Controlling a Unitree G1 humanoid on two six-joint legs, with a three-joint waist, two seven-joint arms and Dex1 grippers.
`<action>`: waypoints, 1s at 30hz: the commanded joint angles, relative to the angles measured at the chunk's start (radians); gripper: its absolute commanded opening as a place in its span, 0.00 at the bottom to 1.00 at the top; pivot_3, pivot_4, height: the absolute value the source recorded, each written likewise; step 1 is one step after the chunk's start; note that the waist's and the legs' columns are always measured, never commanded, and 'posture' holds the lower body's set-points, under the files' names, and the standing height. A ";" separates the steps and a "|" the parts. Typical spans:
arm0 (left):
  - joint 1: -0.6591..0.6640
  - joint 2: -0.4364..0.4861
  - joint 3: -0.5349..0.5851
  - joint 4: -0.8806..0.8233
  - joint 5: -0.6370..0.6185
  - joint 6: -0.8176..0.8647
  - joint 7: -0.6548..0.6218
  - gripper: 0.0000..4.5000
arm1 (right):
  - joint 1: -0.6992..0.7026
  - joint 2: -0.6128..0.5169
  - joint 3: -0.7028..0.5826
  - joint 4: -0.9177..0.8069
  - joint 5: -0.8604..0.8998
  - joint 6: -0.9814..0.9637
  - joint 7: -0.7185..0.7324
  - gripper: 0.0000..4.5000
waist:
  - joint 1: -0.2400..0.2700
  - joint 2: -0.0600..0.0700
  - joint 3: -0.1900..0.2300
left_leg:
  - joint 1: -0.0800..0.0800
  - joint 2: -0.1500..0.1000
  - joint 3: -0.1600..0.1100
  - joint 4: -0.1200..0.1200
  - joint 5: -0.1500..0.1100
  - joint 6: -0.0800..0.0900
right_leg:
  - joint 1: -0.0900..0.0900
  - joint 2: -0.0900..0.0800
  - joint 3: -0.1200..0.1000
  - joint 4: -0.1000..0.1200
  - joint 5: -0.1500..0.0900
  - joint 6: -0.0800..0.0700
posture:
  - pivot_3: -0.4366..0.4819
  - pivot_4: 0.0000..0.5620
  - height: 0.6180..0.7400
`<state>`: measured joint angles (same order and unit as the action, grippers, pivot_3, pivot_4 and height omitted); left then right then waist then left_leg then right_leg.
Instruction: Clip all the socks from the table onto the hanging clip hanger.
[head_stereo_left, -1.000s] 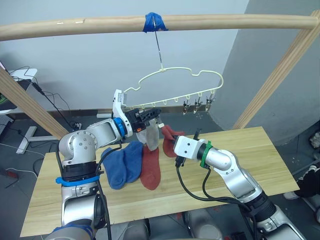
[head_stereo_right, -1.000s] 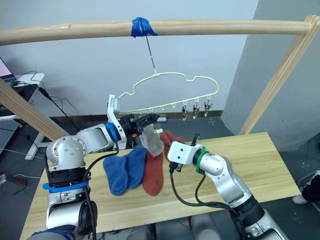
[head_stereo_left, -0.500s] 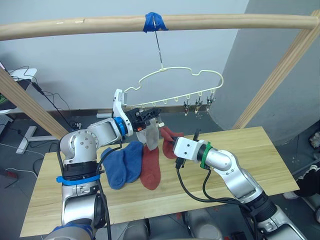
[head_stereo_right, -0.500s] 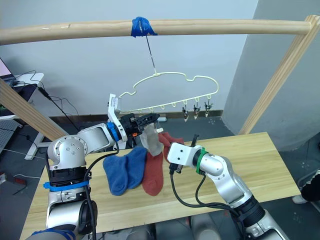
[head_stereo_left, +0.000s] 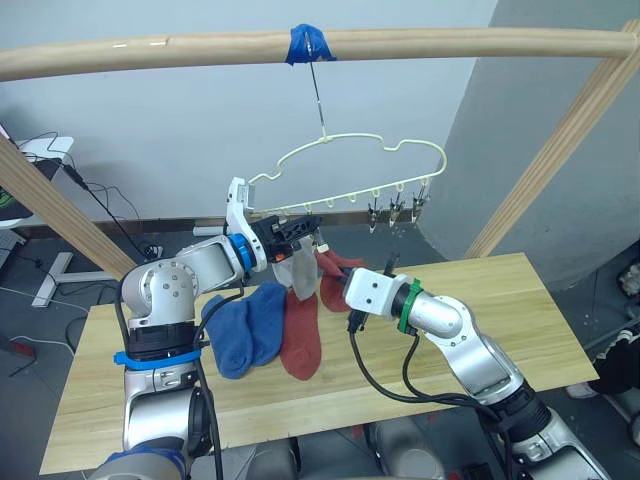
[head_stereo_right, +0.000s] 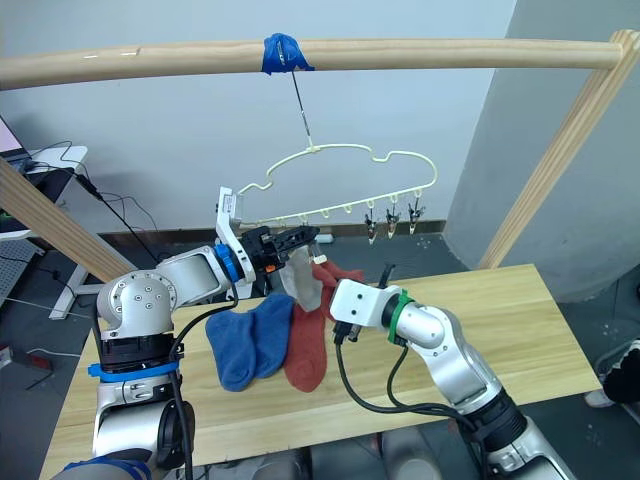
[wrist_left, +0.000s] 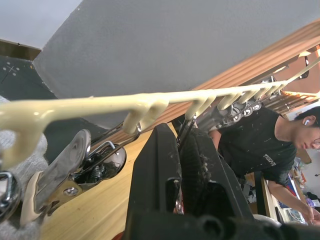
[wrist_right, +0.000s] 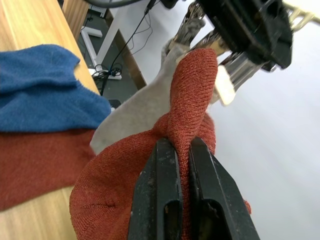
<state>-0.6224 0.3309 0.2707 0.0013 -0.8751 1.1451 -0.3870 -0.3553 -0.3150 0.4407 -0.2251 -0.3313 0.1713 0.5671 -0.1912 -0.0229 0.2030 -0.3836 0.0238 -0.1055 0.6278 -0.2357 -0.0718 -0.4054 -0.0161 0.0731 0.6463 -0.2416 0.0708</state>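
Right gripper (wrist_right: 181, 165) pinched on a fold of a rust-red sock (wrist_right: 192, 100), lifted just under the clips; sock limp, light, drapes either side of the fingers; best fed cuff-edge first. Left gripper (wrist_left: 177, 150) pressed onto a grey clip (wrist_left: 184, 131) of the clip hanger (head_stereo_left: 360, 160); grey sock (head_stereo_left: 297, 270) hangs just beside it. Blue socks (head_stereo_left: 245, 325) and another rust-red sock (head_stereo_left: 303, 340) lie on the counter (head_stereo_left: 500, 300) below.

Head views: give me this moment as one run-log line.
left gripper: shut on clip | right gripper: shut on rust-red sock, raised to clip hanger | grey sock: hanging
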 joint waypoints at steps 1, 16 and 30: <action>0.002 0.011 -0.029 0.006 0.018 0.000 -0.016 0.00 | -0.022 0.015 -0.020 -0.035 0.008 0.001 -0.009 0.01 | 0.000 0.000 0.000 | 0.000 0.000 0.000 0.000 0.000 0.000 | 0.000 0.000 0.000 0.000 0.000 0.000 | 0.24 0.34 1.00; 0.010 0.034 -0.036 -0.031 0.015 -0.034 -0.075 0.70 | -0.033 0.021 -0.036 0.003 0.011 0.017 -0.009 0.00 | -0.001 0.000 0.002 | -0.002 0.000 0.000 0.000 0.000 0.000 | -0.001 0.000 0.000 0.000 0.000 0.000 | 0.25 0.33 1.00; 0.073 0.182 -0.061 -0.194 0.021 -0.038 -0.149 1.00 | -0.038 0.116 -0.120 0.116 0.131 0.084 -0.025 0.12 | 0.004 -0.001 0.007 | -0.002 0.001 0.000 0.000 0.000 0.000 | -0.002 0.000 0.000 0.000 0.000 0.000 | 0.31 0.34 1.00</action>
<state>-0.5447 0.4792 0.2028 -0.1148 -0.8507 1.1263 -0.4974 -0.3865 -0.2088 0.3589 -0.1123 -0.2444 0.2527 0.5435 -0.1871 -0.0240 0.2095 -0.3859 0.0244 -0.1055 0.6272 -0.2358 -0.0722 -0.4074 -0.0162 0.0729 0.6463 -0.2416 0.0707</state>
